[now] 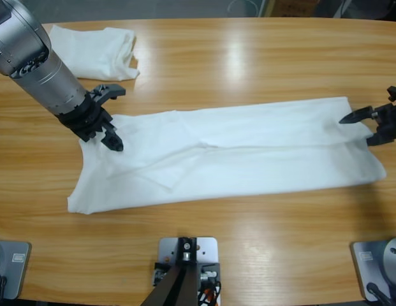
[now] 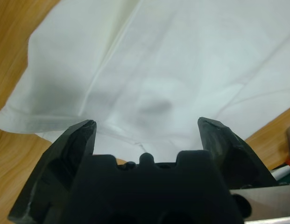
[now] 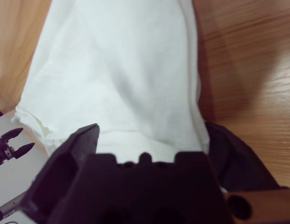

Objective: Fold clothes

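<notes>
White cotton T-shirt point(image 1: 236, 156) lies flat as a long band across the middle of the wooden surface point(image 1: 249, 57), running from 9 o'clock to 3 o'clock. It looks light, soft and limp, so it will sag and crease; the hemmed ends seem best to pinch. A second shirt point(image 1: 99, 51) lies folded at 10 o'clock. The left claw point(image 1: 107, 131) and right claw point(image 1: 370, 124) are both released, one at each end.

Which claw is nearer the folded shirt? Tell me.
Left. The left claw is close by the folded shirt; the right claw is at the spread shirt's far end.
</notes>
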Available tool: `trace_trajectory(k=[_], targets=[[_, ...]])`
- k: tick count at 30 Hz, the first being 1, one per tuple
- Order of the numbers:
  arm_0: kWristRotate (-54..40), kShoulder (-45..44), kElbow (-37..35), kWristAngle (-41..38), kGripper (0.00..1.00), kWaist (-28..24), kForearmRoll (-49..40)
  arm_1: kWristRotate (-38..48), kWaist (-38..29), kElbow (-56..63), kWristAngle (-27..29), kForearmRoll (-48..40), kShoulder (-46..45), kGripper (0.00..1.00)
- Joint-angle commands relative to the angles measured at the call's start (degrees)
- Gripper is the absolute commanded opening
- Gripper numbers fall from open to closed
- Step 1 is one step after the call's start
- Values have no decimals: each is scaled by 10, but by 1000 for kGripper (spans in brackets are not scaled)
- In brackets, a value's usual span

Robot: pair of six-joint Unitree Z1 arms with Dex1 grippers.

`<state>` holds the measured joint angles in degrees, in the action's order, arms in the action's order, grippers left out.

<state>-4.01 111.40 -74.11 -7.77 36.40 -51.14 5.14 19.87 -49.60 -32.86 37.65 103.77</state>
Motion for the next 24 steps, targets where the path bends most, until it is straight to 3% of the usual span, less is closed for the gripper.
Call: trace_trajectory(k=[1,3,4,18,20,24], targets=[[-4,14,18,-11,876,-7,-6,-11,-5,16,11,-17,10,353],[-4,14,19,-11,876,-7,-5,-16,-5,21,10,-22,14,83],[-4,14,19,-11,876,-7,-6,-17,-5,21,10,-23,15,5],[-5,9,31,-15,876,-12,-5,-11,-5,18,30,-27,38,0],[-5,7,33,-15,876,-12,-5,-4,-5,16,60,-30,-8,0],[-6,0,41,-16,876,-12,-5,4,-5,-18,213,22,-108,0]])
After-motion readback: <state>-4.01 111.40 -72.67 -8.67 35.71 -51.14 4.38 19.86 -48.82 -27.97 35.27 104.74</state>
